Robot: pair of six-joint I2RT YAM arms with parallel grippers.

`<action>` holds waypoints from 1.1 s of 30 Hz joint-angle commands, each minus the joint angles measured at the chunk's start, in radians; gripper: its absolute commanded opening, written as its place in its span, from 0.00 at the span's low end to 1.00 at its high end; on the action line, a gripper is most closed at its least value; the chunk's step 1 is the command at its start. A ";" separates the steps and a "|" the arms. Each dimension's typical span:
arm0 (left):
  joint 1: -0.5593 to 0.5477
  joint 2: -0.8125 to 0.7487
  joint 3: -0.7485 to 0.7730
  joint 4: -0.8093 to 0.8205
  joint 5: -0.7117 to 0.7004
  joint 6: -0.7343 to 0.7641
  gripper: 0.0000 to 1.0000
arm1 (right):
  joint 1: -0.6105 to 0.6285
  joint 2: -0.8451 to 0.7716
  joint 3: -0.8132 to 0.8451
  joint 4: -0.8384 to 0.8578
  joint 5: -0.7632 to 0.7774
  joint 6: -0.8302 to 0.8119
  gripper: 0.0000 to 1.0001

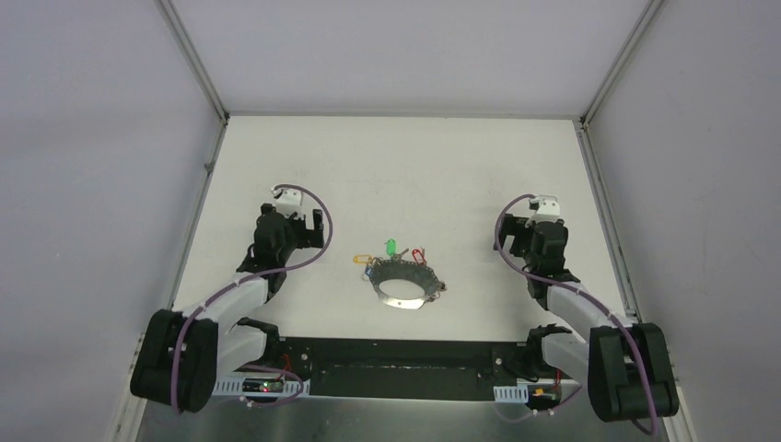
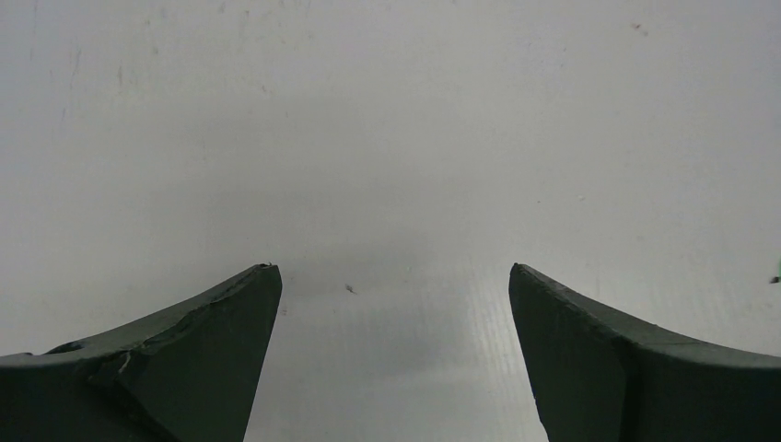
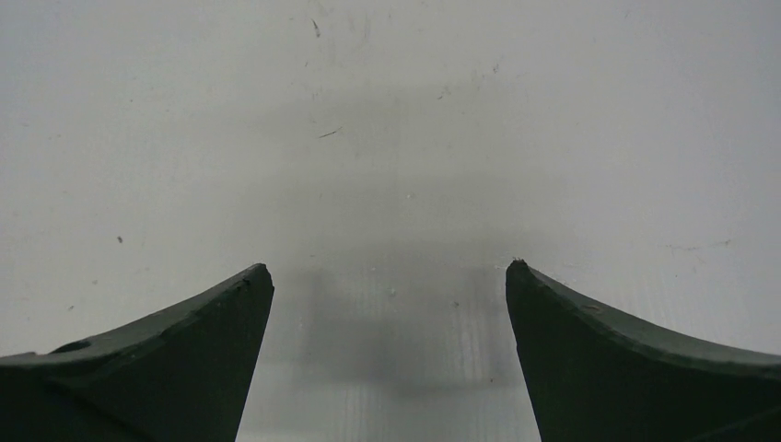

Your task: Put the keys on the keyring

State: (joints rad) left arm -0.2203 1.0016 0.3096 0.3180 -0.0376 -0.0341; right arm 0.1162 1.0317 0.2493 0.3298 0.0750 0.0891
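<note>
Both open and empty: left pincer (image 2: 394, 269), right pincer (image 3: 389, 265). On table (image 1: 396, 166), keys (image 1: 394, 257) bunched at far rim of keyring (image 1: 402, 297); threaded or loose, cannot tell.

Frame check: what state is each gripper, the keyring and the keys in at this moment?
left gripper: open, holding nothing.
right gripper: open, holding nothing.
keyring: lying flat on the table, apart from both grippers.
keys: bunched at the keyring's far rim, coloured tags fanned out; whether they are threaded on is too small to tell.
</note>
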 commanded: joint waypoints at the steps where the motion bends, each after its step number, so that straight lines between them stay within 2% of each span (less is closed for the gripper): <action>1: 0.036 0.180 -0.051 0.392 0.006 0.067 0.99 | -0.006 0.092 0.022 0.216 0.062 -0.050 1.00; 2: 0.042 0.223 -0.020 0.391 0.011 0.066 0.99 | -0.007 0.120 0.024 0.255 0.071 -0.055 0.99; 3: 0.047 0.243 0.028 0.312 0.025 0.060 0.99 | -0.010 0.146 0.028 0.287 0.079 -0.057 0.99; 6: 0.060 0.309 0.102 0.226 0.070 0.066 0.98 | -0.017 0.222 0.045 0.369 0.086 -0.064 1.00; 15: 0.068 0.318 0.114 0.208 0.083 0.083 0.96 | -0.046 0.485 0.073 0.619 0.033 -0.121 1.00; 19: 0.068 0.270 0.085 0.225 0.112 0.156 0.94 | -0.053 0.497 0.088 0.585 0.004 -0.120 0.99; 22: 0.068 0.262 0.054 0.303 0.077 0.194 0.99 | -0.054 0.500 0.086 0.597 0.035 -0.111 0.99; 27: 0.068 0.376 0.021 0.464 0.100 0.239 0.99 | -0.056 0.504 0.099 0.577 0.065 -0.094 0.99; 30: 0.069 0.399 0.012 0.513 0.043 0.208 0.99 | -0.056 0.504 0.099 0.577 0.065 -0.094 1.00; 33: 0.079 0.452 -0.046 0.674 0.044 0.205 0.99 | -0.055 0.504 0.099 0.577 0.065 -0.094 0.99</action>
State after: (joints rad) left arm -0.1616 1.4094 0.3195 0.7322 0.0242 0.1646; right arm 0.0669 1.5368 0.3218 0.8528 0.1242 -0.0097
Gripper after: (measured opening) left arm 0.990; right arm 0.993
